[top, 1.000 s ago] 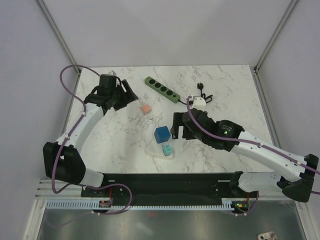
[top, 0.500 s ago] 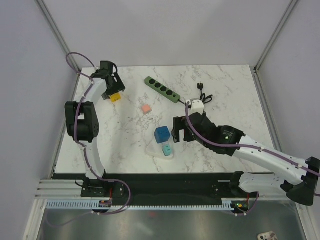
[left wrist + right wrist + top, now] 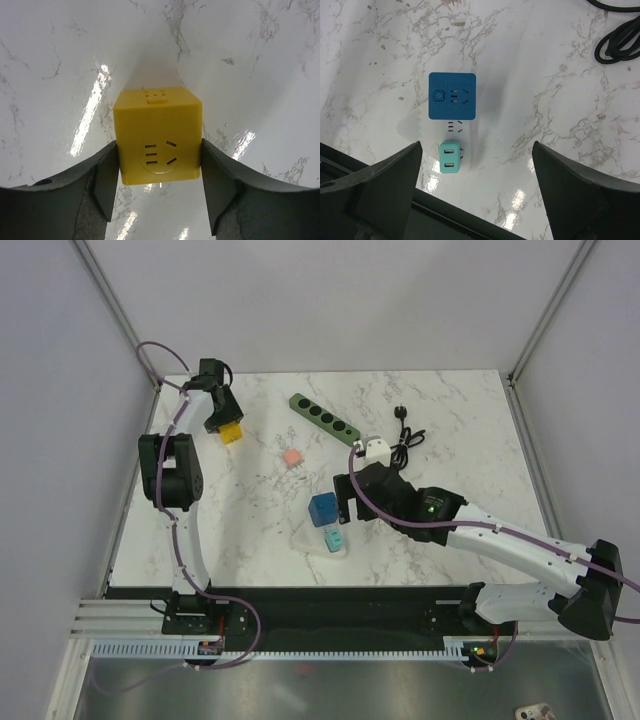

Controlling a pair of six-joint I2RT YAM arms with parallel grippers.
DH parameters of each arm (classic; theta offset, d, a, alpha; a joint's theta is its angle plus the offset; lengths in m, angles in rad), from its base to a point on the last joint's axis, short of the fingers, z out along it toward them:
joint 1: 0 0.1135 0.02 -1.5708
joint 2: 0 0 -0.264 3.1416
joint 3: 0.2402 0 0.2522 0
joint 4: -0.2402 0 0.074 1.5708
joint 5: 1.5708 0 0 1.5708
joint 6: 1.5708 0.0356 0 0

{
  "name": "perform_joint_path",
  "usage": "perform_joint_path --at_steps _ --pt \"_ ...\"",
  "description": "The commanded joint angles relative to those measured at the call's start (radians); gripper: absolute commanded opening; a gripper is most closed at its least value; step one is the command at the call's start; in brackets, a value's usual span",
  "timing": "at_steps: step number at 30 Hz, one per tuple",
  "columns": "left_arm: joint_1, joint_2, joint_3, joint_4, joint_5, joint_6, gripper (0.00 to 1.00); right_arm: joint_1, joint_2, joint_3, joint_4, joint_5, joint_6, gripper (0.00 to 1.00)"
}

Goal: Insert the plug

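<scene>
Right gripper (image 3: 477, 146): released, jaws spread wide with nothing between them; it hangs above the table (image 3: 250, 530) over the blue cube.
Teal adapter (image 3: 451, 157): nearest item, lying on a flat white piece (image 3: 412, 127), just beside the blue cube.
Blue cube (image 3: 452, 96): socket face up, resting on the flat white piece at mid-table.
Pink cube (image 3: 292, 456): alone on the marble, beyond the blue cube and to its left.
Plug (image 3: 402, 415): black, lying on the table at the far right with its cable (image 3: 620, 40) coiled beside it; apart from the strip, in no socket.
Strip (image 3: 324, 419): green, lying at a slant toward the far edge, left of the plug.
Left gripper (image 3: 160, 150): at the far left corner, jaws pressed to both sides of the yellow cube.
Yellow cube (image 3: 157, 125): sitting on the marble between the fingers (image 3: 107, 175), socket face toward the wrist camera.
</scene>
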State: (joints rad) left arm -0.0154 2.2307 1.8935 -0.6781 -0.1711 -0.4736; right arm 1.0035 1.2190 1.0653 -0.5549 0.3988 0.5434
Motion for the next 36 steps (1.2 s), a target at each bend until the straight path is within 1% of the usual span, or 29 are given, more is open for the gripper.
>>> perform_joint_path --at_steps 1,3,5,6,7,8,9,10,11,12,13,14,15,16,17,18,19,20,21,22,23,24,25,29,35,36 --pt "-0.003 0.001 0.007 -0.005 0.05 0.058 0.63 -0.012 0.005 -0.007 0.039 0.0 -0.014 0.98" --pt "-0.004 -0.031 -0.014 -0.003 0.059 0.066 0.62 -0.016 0.002 -0.008 0.041 -0.014 -0.008 0.98" --pt "-0.004 -0.052 -0.042 -0.003 0.07 0.09 0.55 -0.02 0.001 -0.007 0.044 -0.031 0.0 0.98" --pt "-0.006 -0.08 -0.05 -0.003 0.082 0.102 0.49 -0.019 -0.004 -0.007 0.044 -0.035 0.0 0.98" --pt "-0.008 -0.095 -0.066 -0.003 0.125 0.13 0.34 -0.02 -0.006 -0.004 0.044 -0.035 0.001 0.98" --pt "-0.012 -0.112 -0.076 -0.003 0.152 0.145 0.27 -0.022 -0.009 -0.004 0.046 -0.035 0.0 0.98" --pt "-0.026 -0.162 -0.095 -0.001 0.166 0.157 0.2 -0.026 -0.021 -0.005 0.053 -0.041 -0.009 0.98" --pt "-0.04 -0.192 -0.108 0.002 0.223 0.185 0.07 -0.043 -0.029 -0.013 0.075 -0.052 -0.014 0.98" --pt "-0.053 -0.228 -0.122 0.011 0.246 0.203 0.02 -0.067 -0.038 -0.049 0.146 -0.066 -0.002 0.98" --pt "-0.09 -0.262 -0.137 0.021 0.272 0.222 0.02 -0.097 -0.052 -0.07 0.201 -0.16 0.018 0.98" --pt "-0.109 -0.335 -0.167 0.035 0.335 0.255 0.02 -0.165 -0.05 -0.089 0.258 -0.235 0.017 0.98" --pt "-0.127 -0.37 -0.18 0.041 0.378 0.268 0.02 -0.198 -0.035 -0.099 0.339 -0.394 0.0 0.98" --pt "-0.158 -0.403 -0.213 0.046 0.428 0.274 0.02 -0.241 -0.024 -0.088 0.354 -0.461 -0.052 0.98" --pt "-0.17 -0.448 -0.237 0.073 0.546 0.274 0.02 -0.25 -0.012 -0.068 0.355 -0.501 -0.087 0.98" --pt "-0.182 -0.521 -0.264 0.092 0.617 0.274 0.02 -0.259 0.008 -0.026 0.342 -0.52 -0.121 0.98" --pt "-0.213 -0.566 -0.292 0.112 0.678 0.277 0.02 -0.267 0.016 -0.004 0.333 -0.561 -0.15 0.98" --pt "-0.233 -0.6 -0.338 0.124 0.765 0.288 0.02 -0.281 0.025 0.016 0.323 -0.589 -0.218 0.98" --pt "-0.256 -0.665 -0.356 0.136 0.806 0.302 0.02 -0.287 0.036 0.054 0.308 -0.624 -0.247 0.98" --pt "-0.308 -0.693 -0.385 0.138 0.844 0.337 0.02 -0.292 0.039 0.068 0.3 -0.67 -0.281 0.98" --pt "-0.334 -0.716 -0.398 0.137 0.922 0.351 0.02 -0.307 0.043 0.094 0.28 -0.763 -0.322 0.98" --pt "-0.356 -0.742 -0.41 0.138 0.967 0.36 0.02 -0.316 0.046 0.113 0.257 -0.829 -0.35 0.98" --pt "-0.386 -0.778 -0.421 0.14 1.014 0.365 0.02 -0.324 0.057 0.131 0.233 -0.865 -0.371 0.98" --pt "-0.393 -0.799 -0.444 0.14 1.1 0.368 0.02 -0.332 0.057 0.146 0.21 -0.903 -0.407 0.98" --pt "-0.409 -0.882 -0.507 0.15 1.168 0.377 0.02 -0.347 0.019 0.176 0.121 -0.94 -0.457 0.98" --pt "-0.411 -0.994 -0.596 0.155 1.277 0.47 0.02 -0.362 -0.061 0.147 0.05 -1.018 -0.479 0.98" --pt "-0.409 -1.002 -0.62 0.157 1.3 0.515 0.02 -0.362 -0.067 0.147 0.05 -1.029 -0.473 0.98"
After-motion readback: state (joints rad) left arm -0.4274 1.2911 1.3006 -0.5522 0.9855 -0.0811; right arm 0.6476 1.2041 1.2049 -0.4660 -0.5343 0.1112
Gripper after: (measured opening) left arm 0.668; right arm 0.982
